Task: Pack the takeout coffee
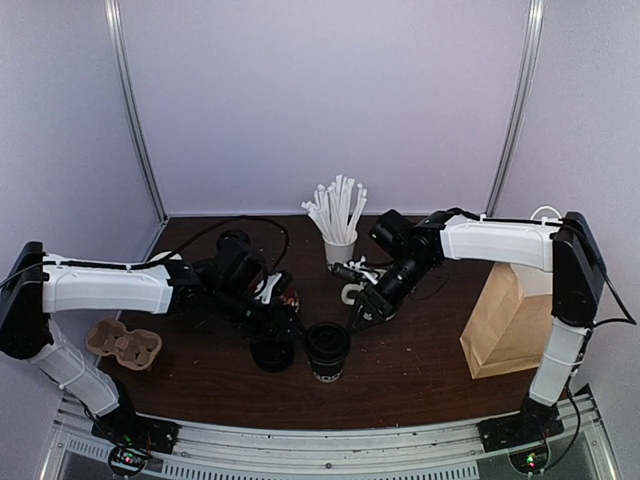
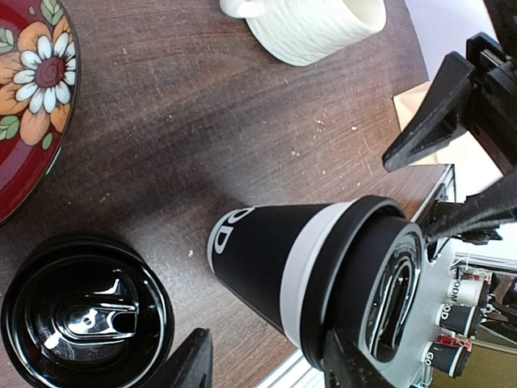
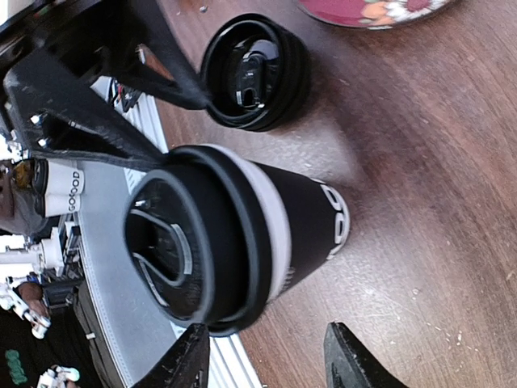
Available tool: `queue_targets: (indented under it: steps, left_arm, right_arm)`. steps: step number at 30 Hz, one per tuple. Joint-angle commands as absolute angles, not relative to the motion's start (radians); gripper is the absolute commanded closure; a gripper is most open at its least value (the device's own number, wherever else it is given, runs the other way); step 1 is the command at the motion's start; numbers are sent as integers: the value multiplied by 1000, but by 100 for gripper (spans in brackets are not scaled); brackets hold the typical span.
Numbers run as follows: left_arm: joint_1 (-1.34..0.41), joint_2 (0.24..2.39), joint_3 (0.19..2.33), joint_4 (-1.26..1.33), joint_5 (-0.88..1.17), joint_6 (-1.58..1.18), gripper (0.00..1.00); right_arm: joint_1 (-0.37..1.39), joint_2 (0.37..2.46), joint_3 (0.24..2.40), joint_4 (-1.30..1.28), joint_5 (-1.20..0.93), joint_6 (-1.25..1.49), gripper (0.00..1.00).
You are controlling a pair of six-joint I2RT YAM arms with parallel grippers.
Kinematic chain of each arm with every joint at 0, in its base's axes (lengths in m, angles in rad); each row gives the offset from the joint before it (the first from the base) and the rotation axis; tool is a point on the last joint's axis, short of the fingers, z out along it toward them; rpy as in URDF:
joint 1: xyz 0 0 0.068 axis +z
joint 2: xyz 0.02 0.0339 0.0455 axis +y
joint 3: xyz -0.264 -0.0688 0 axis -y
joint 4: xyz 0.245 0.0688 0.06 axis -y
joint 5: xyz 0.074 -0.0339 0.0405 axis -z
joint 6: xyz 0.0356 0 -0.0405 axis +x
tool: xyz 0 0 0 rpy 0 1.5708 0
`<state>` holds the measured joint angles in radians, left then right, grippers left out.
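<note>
One cup: the takeout coffee stands upright w/ black lid on, near the middle of the dark wood table (image 1: 420,380). The centre cup (image 1: 327,350) is just right of a loose black lid, close but apart.
L side: left gripper (image 2: 266,356) hangs low by the centre cup, fingers apart and clamped on nothing. One finger (image 2: 351,364) overlaps the lid rim in its own view (touching or not, can't tell).
R side: right gripper (image 3: 266,347) sits at the same cup from the opposite side, fingers likewise apart and empty.
Packing spots: cardboard cup carrier (image 1: 125,343) at far left, wells bare. Brown paper bag (image 1: 510,320) at far right, inside not visible.
Risk, clash: both arms crowd one cup, so their fingers could strike each other if both close in.
Risk, tip-over: a sideways nudge at lid height would likely topple the cup, which is tall w/ a narrow base.
Risk, lid: a squeeze high on the rim may pop the lid and spill.
Risk, neighbours: loose lid, floral plate (image 2: 32,97) and cream mug (image 2: 315,24) sit near, so a wide swing could knock them.
</note>
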<state>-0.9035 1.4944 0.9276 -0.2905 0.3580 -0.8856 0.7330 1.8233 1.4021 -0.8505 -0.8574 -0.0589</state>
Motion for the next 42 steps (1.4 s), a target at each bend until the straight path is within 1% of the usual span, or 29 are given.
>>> queue_targets:
  steps: [1,14,17,21,28,32,35,38,42]
  left_arm:
    - [-906,1517,953,-333,318,-861,51]
    - [-906,1562,952,-346,314,-850,54]
    - [-905,1597,963,-387,293,-842,54]
    - [-905,1651,982,-470,242,-822,56]
    - [-904,1695,974,-481,223,-816,56]
    - [-905,1724,978,-505,196,-811,57]
    - [-904,1731,984,-510,212,-805,59]
    - [-907,1690,993,-501,222,-795,60]
    - [-912,1605,1019,-485,227,-775,55]
  right_arm:
    - [727,1824,1390,-831,-868,-44,49]
    - [727,1915,1421,-853,-872,-38,50]
    - [726,1945,1429,-857,-863,-26,50]
    - [727,1989,1429,-863,-772,-10,51]
    - [728,2065,1439,-902,-593,-1,57]
    - [733,2105,1461,-926,-541,-1,58]
    - [733,2096,1480,-936,-564,-9,59]
    - [732,2055,1511,-960,-613,-30,58]
    - [720,1974,1558,-984,-645,-61,56]
